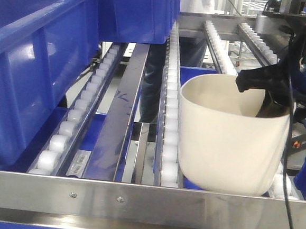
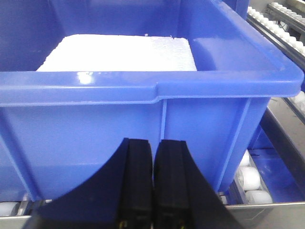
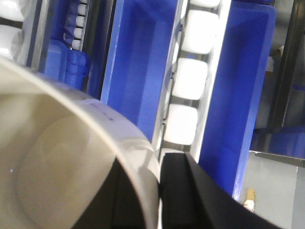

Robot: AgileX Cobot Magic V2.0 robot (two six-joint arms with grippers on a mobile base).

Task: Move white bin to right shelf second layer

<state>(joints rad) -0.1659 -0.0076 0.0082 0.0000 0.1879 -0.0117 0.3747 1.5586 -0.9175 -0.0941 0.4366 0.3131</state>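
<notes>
The white bin (image 1: pixel 228 139) sits on the right shelf second layer (image 1: pixel 168 121), just behind its front rail (image 1: pixel 146 201), tilted. The right hand (image 1: pixel 271 100) is clenched on its far rim; best settle the base squarely on both roller tracks before letting go. The blue crate (image 1: pixel 34 68) stands well left. The left hand (image 2: pixel 152 186) is closed, empty.

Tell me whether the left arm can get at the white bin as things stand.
Probably not directly: the left gripper is shut and faces a blue crate, while the right gripper already clamps the white bin wall.
</notes>
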